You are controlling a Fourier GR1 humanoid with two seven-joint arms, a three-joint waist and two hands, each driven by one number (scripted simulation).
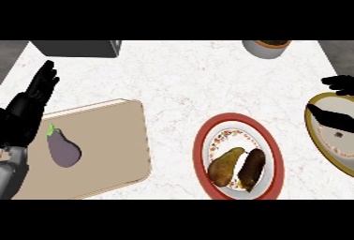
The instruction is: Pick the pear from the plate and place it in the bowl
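A brownish-green pear [225, 167] lies on the red-rimmed patterned plate [272, 154] at the lower middle, with a dark brown item beside it on the right. The bowl [313, 129], olive-rimmed with a pale inside, is cut off by the right edge. My right hand [333, 117] comes in from the right edge over the bowl, fingers spread and holding nothing, well to the right of the pear. My left hand [31, 101] rests at the left edge, open with its fingers up.
A tan cutting board [104, 140] at the lower left carries a purple eggplant [63, 149]. A grey box [77, 48] stands at the back left, and a small grey pot [267, 48] at the back right.
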